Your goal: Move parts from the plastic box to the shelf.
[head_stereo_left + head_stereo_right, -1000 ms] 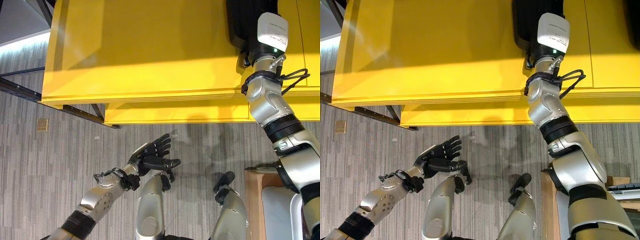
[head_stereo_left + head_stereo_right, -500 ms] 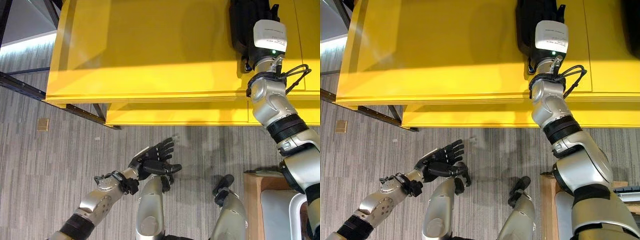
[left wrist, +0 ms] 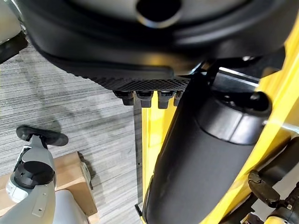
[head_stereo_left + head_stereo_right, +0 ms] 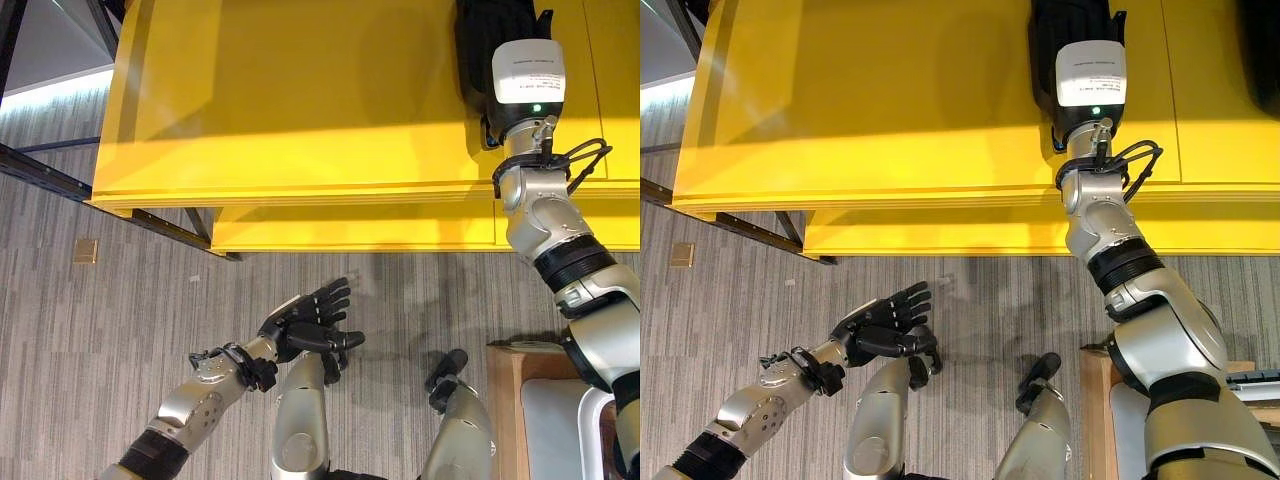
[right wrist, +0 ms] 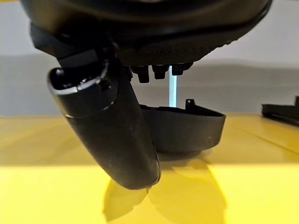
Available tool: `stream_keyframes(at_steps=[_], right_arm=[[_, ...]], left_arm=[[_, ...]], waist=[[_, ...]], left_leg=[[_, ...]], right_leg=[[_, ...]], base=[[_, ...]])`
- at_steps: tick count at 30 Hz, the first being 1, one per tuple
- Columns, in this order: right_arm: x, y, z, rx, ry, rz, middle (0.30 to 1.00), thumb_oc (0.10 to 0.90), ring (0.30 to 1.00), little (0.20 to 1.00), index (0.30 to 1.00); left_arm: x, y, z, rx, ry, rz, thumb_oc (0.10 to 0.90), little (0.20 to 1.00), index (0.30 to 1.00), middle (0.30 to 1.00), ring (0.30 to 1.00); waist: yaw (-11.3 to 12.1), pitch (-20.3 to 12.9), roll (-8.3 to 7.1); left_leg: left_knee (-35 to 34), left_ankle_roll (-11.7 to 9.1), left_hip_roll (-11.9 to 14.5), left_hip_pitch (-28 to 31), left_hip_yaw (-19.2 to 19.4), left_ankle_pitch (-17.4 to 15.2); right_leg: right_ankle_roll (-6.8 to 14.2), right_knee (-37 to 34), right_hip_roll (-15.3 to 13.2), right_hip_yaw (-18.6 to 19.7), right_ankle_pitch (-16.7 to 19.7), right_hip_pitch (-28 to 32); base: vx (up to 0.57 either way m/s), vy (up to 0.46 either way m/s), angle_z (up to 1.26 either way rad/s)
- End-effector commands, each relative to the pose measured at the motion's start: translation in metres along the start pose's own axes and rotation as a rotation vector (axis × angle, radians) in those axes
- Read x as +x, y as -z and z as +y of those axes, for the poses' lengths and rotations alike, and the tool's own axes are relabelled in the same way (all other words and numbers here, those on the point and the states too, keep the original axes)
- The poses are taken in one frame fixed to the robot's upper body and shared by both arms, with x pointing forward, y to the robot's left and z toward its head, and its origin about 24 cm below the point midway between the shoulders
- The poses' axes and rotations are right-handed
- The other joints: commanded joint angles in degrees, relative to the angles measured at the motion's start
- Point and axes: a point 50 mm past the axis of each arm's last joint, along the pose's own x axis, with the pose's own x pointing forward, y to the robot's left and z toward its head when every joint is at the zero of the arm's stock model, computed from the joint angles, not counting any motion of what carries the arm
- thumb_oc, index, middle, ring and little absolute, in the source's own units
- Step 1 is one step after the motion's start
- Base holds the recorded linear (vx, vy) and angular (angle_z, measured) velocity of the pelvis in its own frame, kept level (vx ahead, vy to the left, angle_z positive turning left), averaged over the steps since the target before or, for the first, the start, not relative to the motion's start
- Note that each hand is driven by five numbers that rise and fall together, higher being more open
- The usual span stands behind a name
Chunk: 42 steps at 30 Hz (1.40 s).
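Right robot hand (image 5: 112,130), fingers relaxed, hovers over black part (image 5: 187,133) on yellow shelf (image 4: 300,90).

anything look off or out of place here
Nothing stands out. A black part sits flat on the yellow shelf under the right hand; the left hand hangs open above the floor.

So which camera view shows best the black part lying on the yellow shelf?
The right wrist view: the black part shows from the side, resting on the yellow shelf past the right hand. In both eye views the right arm covers most of it.
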Motion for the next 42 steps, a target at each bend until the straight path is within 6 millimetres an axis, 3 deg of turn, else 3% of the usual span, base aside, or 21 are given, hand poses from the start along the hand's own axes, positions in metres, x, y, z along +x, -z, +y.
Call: stream_keyframes(at_steps=[1, 13, 14, 17, 21, 22, 29, 33, 42], right_arm=[[0.017, 0.014, -0.059, -0.125, 0.304, -0.031, 1.000, 0.900, 1.000, 1.000, 1.000], [0.013, 0.008, -0.070, -0.088, 0.384, -0.086, 1.000, 0.900, 1.000, 1.000, 1.000], [0.014, 0.008, -0.072, -0.092, 0.381, -0.083, 1.000, 0.900, 1.000, 1.000, 1.000], [0.011, 0.006, -0.066, -0.093, 0.343, -0.079, 1.000, 0.900, 1.000, 1.000, 1.000], [0.008, 0.003, -0.066, -0.082, 0.368, -0.113, 1.000, 0.900, 1.000, 1.000, 1.000], [0.007, 0.001, -0.065, -0.065, 0.360, -0.118, 1.000, 0.900, 1.000, 1.000, 1.000], [0.002, -0.005, -0.062, 0.026, 0.335, -0.161, 1.000, 0.900, 1.000, 1.000, 1.000], [-0.008, -0.017, -0.065, 0.104, 0.403, -0.240, 1.000, 0.900, 1.000, 1.000, 1.000], [-0.055, -0.036, -0.076, 0.285, 0.565, -0.439, 1.000, 0.900, 1.000, 1.000, 1.000]], left_arm=[[-0.002, -0.022, -0.021, 0.034, 0.145, -0.130, 0.900, 1.000, 1.000, 1.000, 1.000], [-0.002, -0.019, -0.022, 0.023, 0.173, -0.113, 0.900, 1.000, 1.000, 1.000, 1.000], [-0.002, -0.021, -0.022, 0.028, 0.172, -0.118, 0.900, 1.000, 1.000, 1.000, 1.000], [-0.003, -0.020, -0.022, 0.023, 0.192, -0.130, 0.900, 1.000, 1.000, 1.000, 1.000], [-0.003, -0.021, -0.024, 0.028, 0.210, -0.135, 0.900, 1.000, 1.000, 1.000, 1.000], [-0.003, -0.020, -0.024, 0.026, 0.211, -0.131, 0.900, 1.000, 1.000, 1.000, 1.000], [-0.003, -0.021, -0.025, 0.033, 0.206, -0.134, 0.900, 1.000, 1.000, 1.000, 1.000], [-0.005, -0.020, -0.024, 0.029, 0.198, -0.144, 0.900, 1.000, 1.000, 1.000, 1.000], [-0.011, -0.017, -0.021, 0.018, 0.153, -0.197, 0.900, 1.000, 1.000, 1.000, 1.000]], waist=[[1.29, -0.72, 1.70], [0.37, -0.72, 1.63], [0.41, -0.72, 1.71], [0.17, -0.72, 1.53], [-0.02, -0.72, 1.46], [-0.18, -0.72, 1.37], [-0.58, -0.72, 1.17], [-1.24, -0.72, 0.97], [-4.00, -0.72, 0.20]], left_leg=[[-5.21, -3.75, -1.95, 5.93, -5.34, -5.24], [-4.35, -3.72, -1.78, 5.92, -5.18, -5.79], [-4.79, -3.17, -1.53, 5.24, -4.60, -4.59], [-4.53, -3.69, -1.86, 6.23, -4.94, -5.78], [-5.16, -3.10, -1.49, 5.94, -4.17, -4.48], [-4.40, -3.62, -1.61, 6.33, -4.73, -5.74], [-4.62, -3.05, -1.51, 6.08, -4.06, -4.85], [-4.59, -3.06, -1.40, 6.56, -3.81, -4.88], [-4.71, -3.12, -0.83, 8.27, -2.68, -5.15]], right_leg=[[3.51, 10.94, 1.90, 2.42, -13.71, -0.41], [3.53, 11.49, 2.14, 3.29, -14.06, -0.72], [2.77, 10.91, 2.38, 2.75, -12.96, -1.36], [3.43, 11.20, 2.35, 3.48, -14.05, -0.51], [2.71, 10.62, 2.64, 3.06, -12.95, -0.87], [3.41, 11.45, 2.41, 3.68, -14.06, -0.52], [2.46, 10.63, 3.21, 3.54, -13.18, -0.75], [2.31, 10.53, 3.54, 3.79, -13.36, -0.31], [2.25, 10.12, 4.19, 4.77, -13.60, 0.65]], base=[[0.00, 0.000, 0.00], [0.00, -0.001, -0.01], [0.00, 0.001, -0.04], [0.01, 0.000, -0.07], [0.01, -0.008, -0.02], [-0.06, -0.017, -0.02], [-0.01, -0.004, -0.01], [0.00, 0.000, 0.00], [0.00, 0.000, -0.01]])
